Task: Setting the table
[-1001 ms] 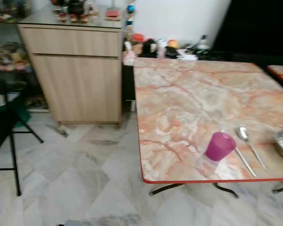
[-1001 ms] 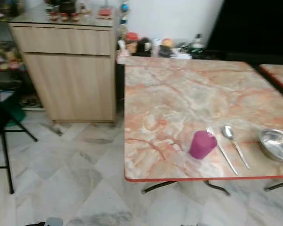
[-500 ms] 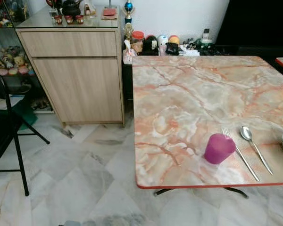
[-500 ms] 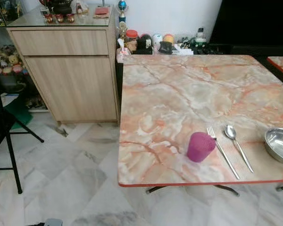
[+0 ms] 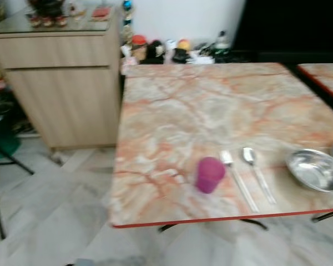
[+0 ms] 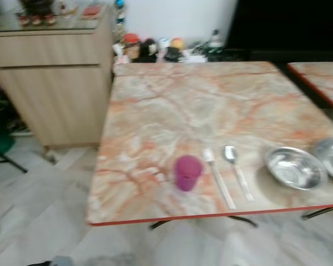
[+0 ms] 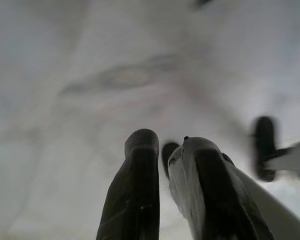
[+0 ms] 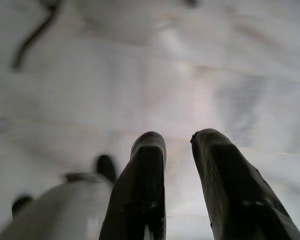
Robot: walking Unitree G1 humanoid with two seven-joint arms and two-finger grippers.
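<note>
- Marble-patterned table (image 6: 172, 100) with red edge: purple plastic cup (image 6: 187, 172), fork (image 6: 218, 177), spoon (image 6: 238, 171), steel bowl, steel plate near its front edge.
- Left gripper (image 7: 162, 150) and right gripper (image 8: 177, 142) hang over floor, fingers slightly apart, empty.

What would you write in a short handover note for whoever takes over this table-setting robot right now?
Left gripper and right gripper: both hang over the floor, holding nothing, fingers a little apart.
On the marble table, near its front edge: purple cup, fork, spoon, steel bowl, and a steel plate at the picture's edge.
Done: one place seemingly laid.
Left: unclear; probably further settings.
</note>
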